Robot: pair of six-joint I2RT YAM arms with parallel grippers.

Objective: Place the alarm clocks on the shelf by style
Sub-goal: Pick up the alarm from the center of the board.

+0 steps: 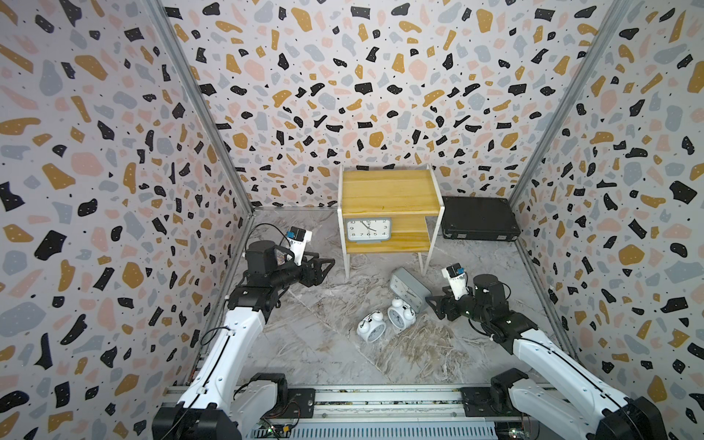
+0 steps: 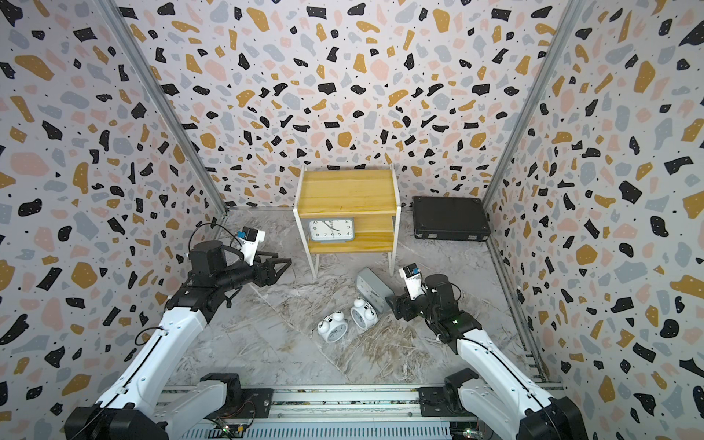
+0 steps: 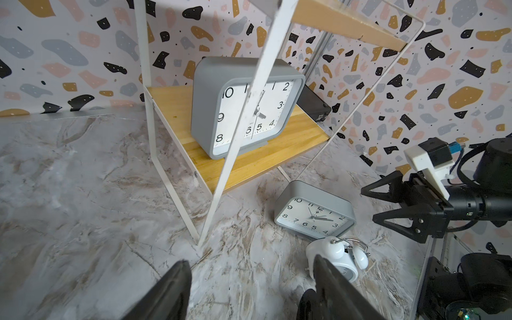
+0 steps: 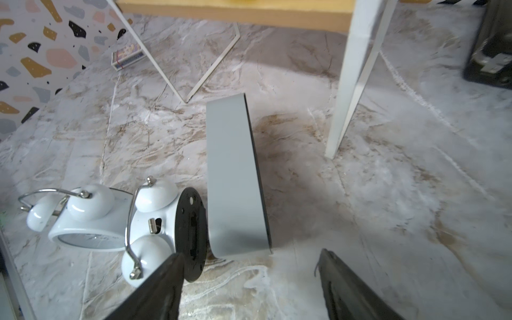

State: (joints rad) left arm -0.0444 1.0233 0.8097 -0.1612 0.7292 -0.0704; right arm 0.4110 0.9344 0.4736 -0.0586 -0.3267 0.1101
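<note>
The shelf (image 1: 388, 190) (image 2: 344, 190) stands at the back. One grey alarm clock (image 1: 368, 229) (image 2: 330, 229) (image 3: 243, 110) stands upright on its lower board. A second grey clock (image 1: 410, 289) (image 2: 375, 289) (image 3: 314, 213) (image 4: 235, 177) stands on the floor in front. Two white twin-bell clocks (image 1: 370, 325) (image 1: 399, 313) (image 4: 83, 219) (image 4: 166, 221) lie beside it, the nearer one touching it. My right gripper (image 1: 432, 304) (image 4: 249, 255) is open and empty, just short of the floor clock's end. My left gripper (image 1: 325, 266) (image 3: 249, 266) is open and empty, left of the shelf.
A flat black case (image 1: 478, 218) (image 4: 490, 55) lies right of the shelf against the back wall. A small box (image 4: 127, 58) lies on the floor left of the shelf. White shelf legs (image 4: 349, 83) stand close to the floor clock. Patterned walls enclose three sides.
</note>
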